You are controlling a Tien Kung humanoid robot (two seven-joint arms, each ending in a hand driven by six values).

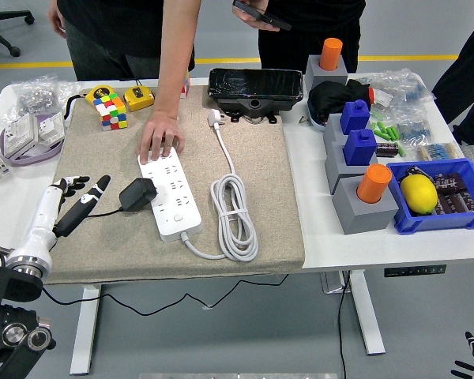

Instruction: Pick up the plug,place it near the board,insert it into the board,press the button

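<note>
While my left hand (77, 199) sits at the lower left of the frame, over the left edge of the beige mat (261, 205), its fingers are loosely extended and hold nothing. They point up and to the right.

The black plug (137, 194) lies just to the right of the fingertips, close but not touching as far as I can tell. Its body is blocky, with the thin black cord (87, 215) trailing back down and left, passing beside my hand and off the mat's lower left edge. I judge that the reach is short, to the right and slightly up in the frame.

Just right of the plug lies the white power strip (172, 199), its long axis running from upper left to lower right. A person's hand (161, 139) presses on its upper end, steadying it. The plug's right side nearly meets the strip's left edge.

My right hand (468, 365) shows only as a few fingertips at the lower right corner; I cannot tell its state. The left hand is plainly nearer.
</note>
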